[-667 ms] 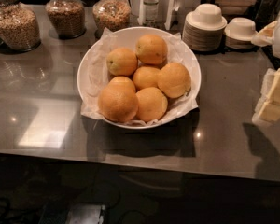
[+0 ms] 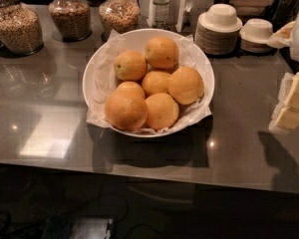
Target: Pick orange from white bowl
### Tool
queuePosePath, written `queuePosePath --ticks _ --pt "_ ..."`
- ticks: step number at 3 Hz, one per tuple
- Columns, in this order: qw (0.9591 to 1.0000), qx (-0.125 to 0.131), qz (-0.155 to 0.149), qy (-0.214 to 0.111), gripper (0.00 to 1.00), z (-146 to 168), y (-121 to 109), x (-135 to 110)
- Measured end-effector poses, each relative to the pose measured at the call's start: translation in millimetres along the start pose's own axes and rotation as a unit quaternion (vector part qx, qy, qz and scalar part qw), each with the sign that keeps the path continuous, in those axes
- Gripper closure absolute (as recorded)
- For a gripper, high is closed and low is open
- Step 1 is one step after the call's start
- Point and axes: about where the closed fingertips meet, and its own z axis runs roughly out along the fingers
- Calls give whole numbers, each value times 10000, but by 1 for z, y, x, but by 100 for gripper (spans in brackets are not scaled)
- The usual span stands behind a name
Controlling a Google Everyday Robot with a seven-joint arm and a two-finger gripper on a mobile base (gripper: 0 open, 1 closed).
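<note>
- Camera view, setting: a dark, glossy counter (image 2: pixel 50 133) is shown from above and in front. The white bowl (image 2: pixel 87 83) stands at its middle, lined with crinkled white paper (image 2: pixel 102 91).
- Camera view, task object: seven oranges are heaped in the bowl. The orange (image 2: pixel 186 85) lies on the right side of the heap. It is pressed against a smaller middle fruit (image 2: pixel 155 82) and rests above a front fruit (image 2: pixel 162 111).
- Camera view, tool: the gripper (image 2: pixel 289 106) is seen as a pale, cream-coloured form at the right edge. It is held above the counter, and its shadow is cast on the surface below it. It is open, and nothing is seen held in it.
- Camera view, relation: the orange lies to the left of the gripper, well apart from it. The bowl's right rim and a bare strip of counter lie between them.
- Camera view, background: three glass jars (image 2: pixel 70 14) of grain, a bottle (image 2: pixel 160 4) and stacked small bowls (image 2: pixel 219 26) are ranged behind.
</note>
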Motion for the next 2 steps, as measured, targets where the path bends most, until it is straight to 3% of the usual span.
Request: queuePosePath --ticks 1,2 --pt "9992 -127 -368 -63 0 4 1 -15" --pt "9945 -267 -963 -303 0 9 -2 -43"
